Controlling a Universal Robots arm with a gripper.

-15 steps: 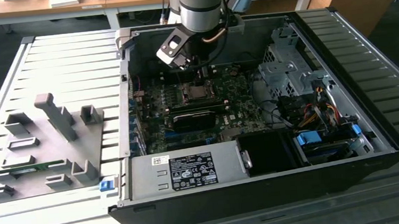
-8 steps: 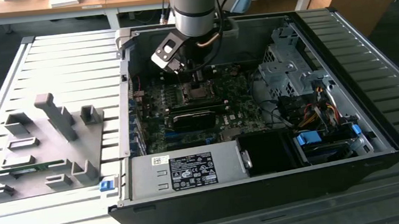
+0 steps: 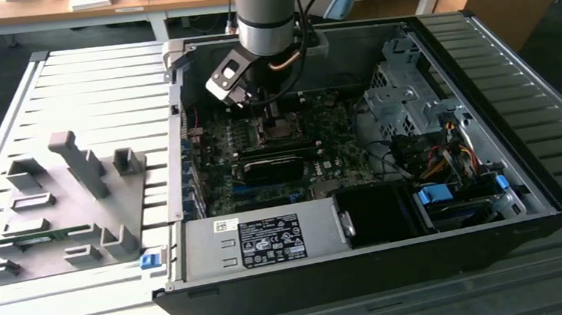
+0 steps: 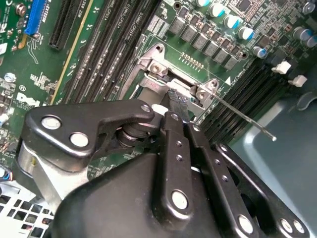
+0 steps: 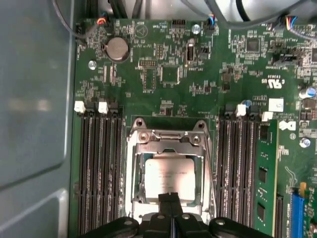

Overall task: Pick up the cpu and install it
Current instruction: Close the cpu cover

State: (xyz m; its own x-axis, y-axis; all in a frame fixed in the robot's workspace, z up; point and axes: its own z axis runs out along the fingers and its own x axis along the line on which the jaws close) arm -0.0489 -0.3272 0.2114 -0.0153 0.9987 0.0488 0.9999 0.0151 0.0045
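cpu (image 5: 171, 176): lies flat in its socket, silvery top up, in the first wrist view.
socket frame (image 5: 168, 136): metal, closes round the cpu on the motherboard (image 5: 168, 74).
my gripper (image 5: 171, 197): jaws pressed together with nothing between them, tips at the cpu's edge; I cannot tell if they touch it.
memory stick (image 5: 262, 178): green, seated in a slot beside the socket.
computer case (image 3: 371, 278): open, with my gripper inside.
fixture blocks (image 3: 73, 196): grey, at the exterior view's left.

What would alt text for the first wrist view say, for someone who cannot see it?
A silvery cpu lies flat in its metal-framed socket on a green motherboard, with the shut black gripper over one edge of it. Dark memory slots flank the socket.
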